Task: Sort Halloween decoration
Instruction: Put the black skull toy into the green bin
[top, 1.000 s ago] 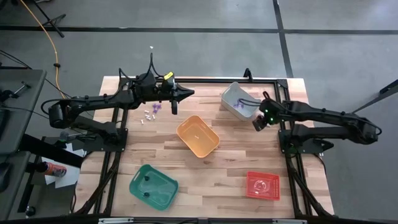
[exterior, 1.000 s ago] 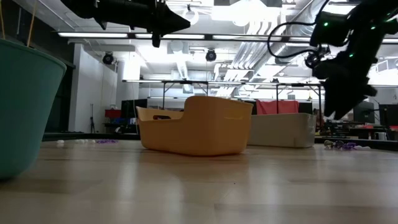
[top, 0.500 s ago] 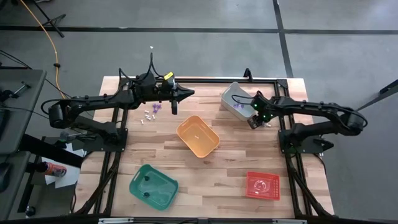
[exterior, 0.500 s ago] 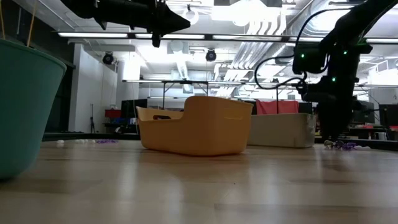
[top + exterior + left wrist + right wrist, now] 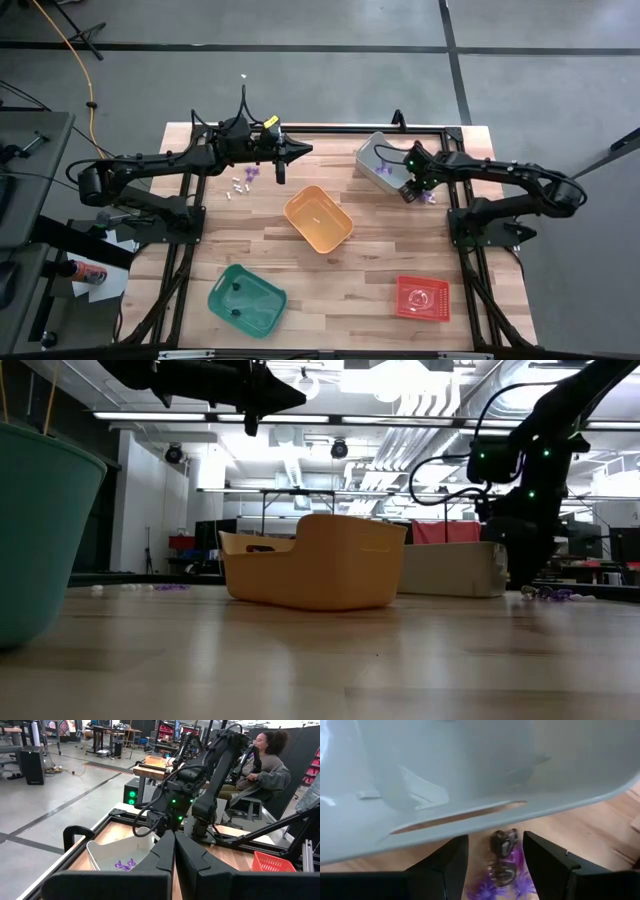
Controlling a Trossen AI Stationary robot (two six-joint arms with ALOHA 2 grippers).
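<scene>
Reaching right hand (image 5: pixel 492 855): fingers spread, straddling a purple trinket (image 5: pixel 502 870) on the surface (image 5: pixel 380 260) beside the grey bin (image 5: pixel 375 152), not gripping.
Left hand (image 5: pixel 281 172): fingers pressed together, empty, arm outstretched above whitish trinkets (image 5: pixel 238 184).

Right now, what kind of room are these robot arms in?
Probably a robotics lab or workshop. There is a bare concrete floor, other workbenches with gear behind, ceiling pipes with strip lights, and a person seated at another station.

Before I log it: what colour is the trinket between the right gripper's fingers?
Purple trinket, clearest in the right wrist view.
</scene>
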